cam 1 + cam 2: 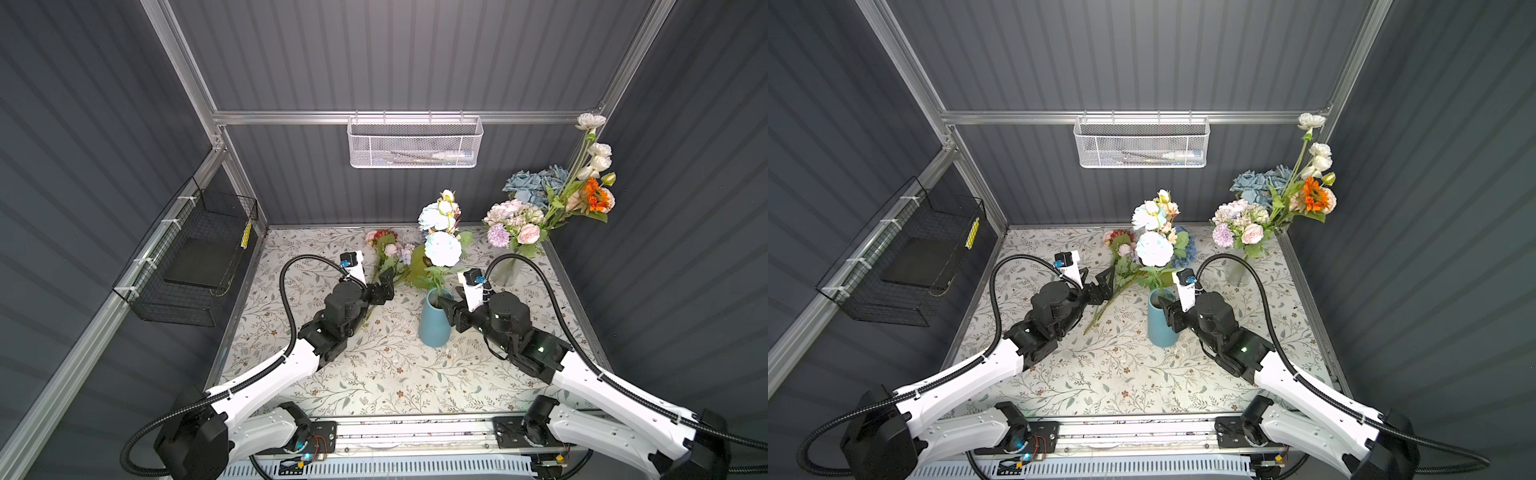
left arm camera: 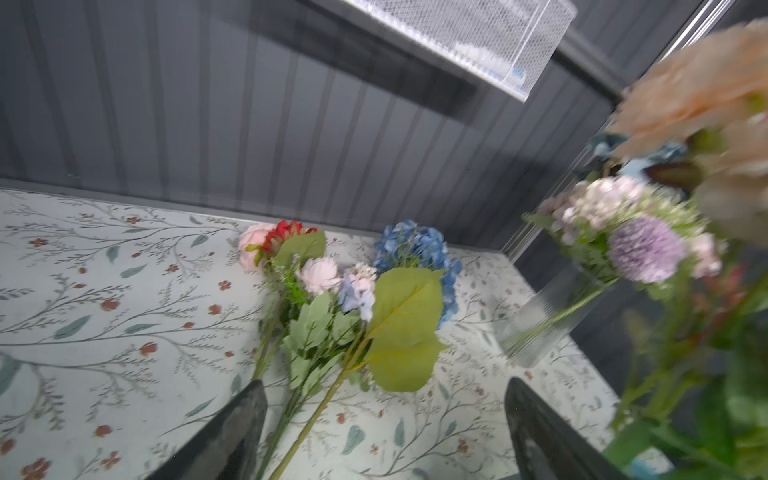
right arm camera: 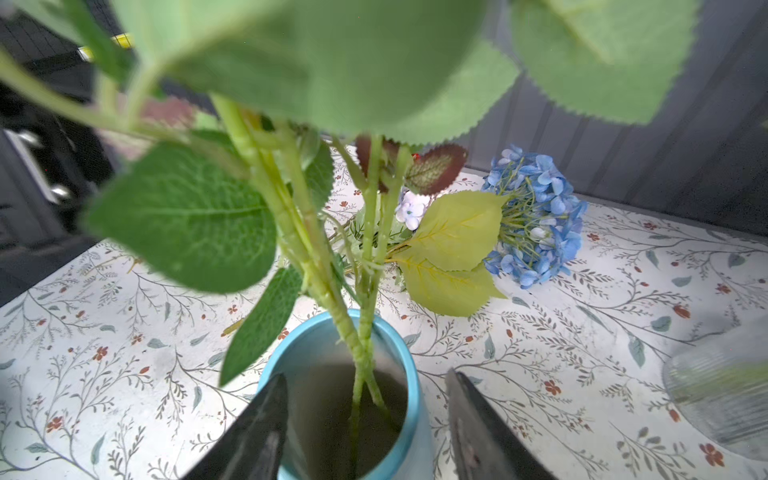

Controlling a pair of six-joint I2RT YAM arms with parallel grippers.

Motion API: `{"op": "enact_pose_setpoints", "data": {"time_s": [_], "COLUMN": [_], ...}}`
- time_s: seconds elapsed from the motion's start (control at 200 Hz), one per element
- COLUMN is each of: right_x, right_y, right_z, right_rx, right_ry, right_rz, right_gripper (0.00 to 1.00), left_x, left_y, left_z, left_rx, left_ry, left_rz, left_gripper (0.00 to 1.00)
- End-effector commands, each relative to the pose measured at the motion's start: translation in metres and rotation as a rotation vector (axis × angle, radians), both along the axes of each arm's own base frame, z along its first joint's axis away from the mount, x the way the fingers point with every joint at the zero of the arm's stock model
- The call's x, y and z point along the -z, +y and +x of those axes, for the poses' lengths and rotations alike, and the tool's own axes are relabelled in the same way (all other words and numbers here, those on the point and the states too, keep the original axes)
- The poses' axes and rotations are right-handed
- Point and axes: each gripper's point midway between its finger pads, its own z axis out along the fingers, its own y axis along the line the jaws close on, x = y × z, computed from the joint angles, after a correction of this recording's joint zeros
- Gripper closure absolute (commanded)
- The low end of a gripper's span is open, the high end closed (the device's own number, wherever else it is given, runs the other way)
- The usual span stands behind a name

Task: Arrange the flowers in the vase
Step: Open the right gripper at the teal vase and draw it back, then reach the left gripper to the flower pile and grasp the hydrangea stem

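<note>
White-and-blue sprays (image 1: 444, 248) stand upright in the blue vase (image 1: 434, 328) at mid-table, their stems down inside it. The right gripper (image 3: 366, 374) sits at the vase's rim, its jaws apart and holding nothing. The left gripper (image 2: 384, 381), jaws wide apart, hovers over the stems of the loose flowers (image 2: 328, 299) lying on the table (image 1: 374, 374) left of the vase.
</note>
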Motion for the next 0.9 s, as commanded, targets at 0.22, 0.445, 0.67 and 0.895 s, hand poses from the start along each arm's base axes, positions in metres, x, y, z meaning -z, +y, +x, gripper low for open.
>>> {"op": "enact_pose_setpoints", "data": {"time_s": [0.22, 0.445, 0.67, 0.895], "right_x": [-0.038, -0.041, -0.023, -0.017], "right_y": [-0.043, -0.077, -0.115, -0.122], "right_z": [-0.020, -0.005, 0.018, 0.021], "right_rx": [0.084, 0.255, 0.475, 0.511], "right_ry": [-0.104, -0.106, -0.015, 0.011], "right_rz": [0.046, 0.084, 0.176, 0.193], "right_gripper": [0.19, 0.02, 0.01, 0.01], "left_x": [0.079, 0.117, 0.145, 0.170], "left_y": [-0.012, -0.016, -0.019, -0.022], "left_z": [-0.004, -0.005, 0.002, 0.012], "left_rx": [0.149, 0.212, 0.229, 0.233], "left_ry": [0.186, 0.274, 0.328, 0.396], "left_rz": [0.377, 0.503, 0.603, 0.698], "left_gripper": [0.29, 0.37, 0.47, 0.61]}}
